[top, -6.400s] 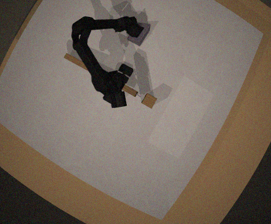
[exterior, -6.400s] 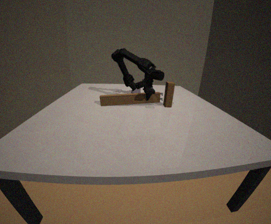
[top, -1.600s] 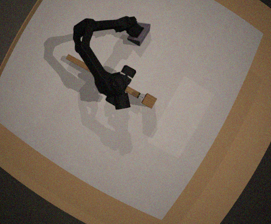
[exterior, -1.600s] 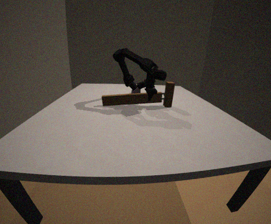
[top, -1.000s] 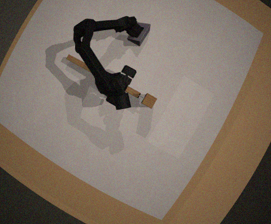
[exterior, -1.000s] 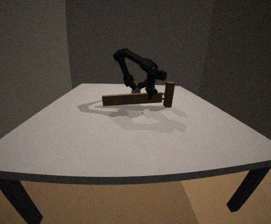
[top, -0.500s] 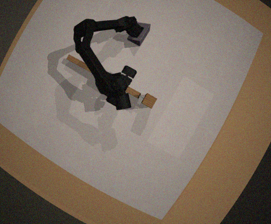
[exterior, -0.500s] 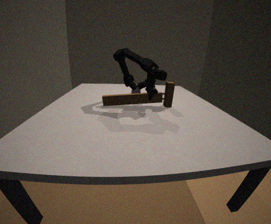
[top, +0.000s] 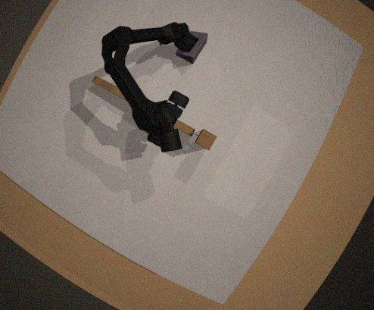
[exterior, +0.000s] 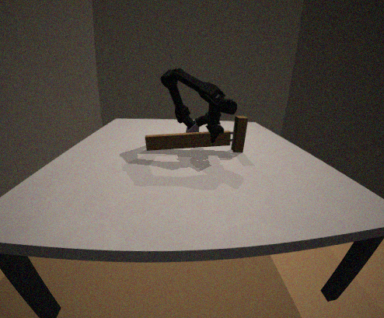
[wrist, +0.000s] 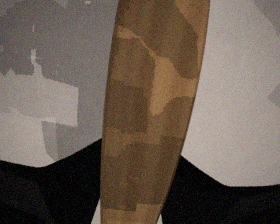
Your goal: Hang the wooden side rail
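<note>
The wooden side rail (top: 185, 127) (exterior: 174, 141) (wrist: 150, 100) stands on edge, tilted slightly, with its hook end raised above the table. Its far end, left in the exterior view, is low, at or near the table top. The headboard post (top: 206, 139) (exterior: 239, 134) stands upright beside the hook end. The two steel hooks (exterior: 232, 133) bridge the small gap between rail and post; whether they sit on the pins cannot be seen. My gripper (exterior: 215, 138) (wrist: 135, 141) is shut on the rail near its hook end, one finger on each side. In the top view the arm hides the fingers.
The arm's base (top: 193, 47) stands behind the rail. The arm (top: 126, 76) (exterior: 193, 82) arches over the rail. The white table (top: 151, 236) (exterior: 190, 218) carries broad arm shadows. The post stands just beyond the hook end.
</note>
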Tool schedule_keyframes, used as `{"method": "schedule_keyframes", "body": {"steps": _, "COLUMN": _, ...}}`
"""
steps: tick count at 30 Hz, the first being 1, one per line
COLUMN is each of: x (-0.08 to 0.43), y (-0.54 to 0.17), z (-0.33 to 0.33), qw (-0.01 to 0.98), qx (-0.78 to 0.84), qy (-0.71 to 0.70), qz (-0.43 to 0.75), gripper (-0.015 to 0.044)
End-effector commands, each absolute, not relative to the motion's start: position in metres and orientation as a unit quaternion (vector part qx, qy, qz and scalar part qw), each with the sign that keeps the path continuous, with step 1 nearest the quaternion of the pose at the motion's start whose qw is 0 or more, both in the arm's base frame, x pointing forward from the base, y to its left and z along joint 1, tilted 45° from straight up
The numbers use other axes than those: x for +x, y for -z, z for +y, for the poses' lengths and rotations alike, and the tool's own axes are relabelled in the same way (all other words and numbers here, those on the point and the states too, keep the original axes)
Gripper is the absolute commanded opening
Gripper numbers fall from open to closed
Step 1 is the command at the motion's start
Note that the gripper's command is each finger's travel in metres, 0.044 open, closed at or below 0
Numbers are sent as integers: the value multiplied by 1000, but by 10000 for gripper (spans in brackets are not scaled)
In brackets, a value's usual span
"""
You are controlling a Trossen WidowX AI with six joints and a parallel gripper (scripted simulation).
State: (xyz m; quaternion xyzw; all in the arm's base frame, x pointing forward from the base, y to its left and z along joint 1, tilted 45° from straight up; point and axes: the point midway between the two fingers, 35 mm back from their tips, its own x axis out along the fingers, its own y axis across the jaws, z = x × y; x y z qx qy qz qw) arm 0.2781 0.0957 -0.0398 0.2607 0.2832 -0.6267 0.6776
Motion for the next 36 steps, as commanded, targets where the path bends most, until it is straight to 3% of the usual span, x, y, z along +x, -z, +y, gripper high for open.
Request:
{"method": "schedule_keyframes", "body": {"steps": 1, "x": 277, "y": 41, "z": 99, "qw": 679, "qx": 263, "qy": 624, "qz": 283, "gripper": 0}}
{"method": "schedule_keyframes", "body": {"steps": 36, "x": 279, "y": 41, "z": 103, "qw": 679, "qx": 263, "qy": 624, "qz": 283, "gripper": 0}}
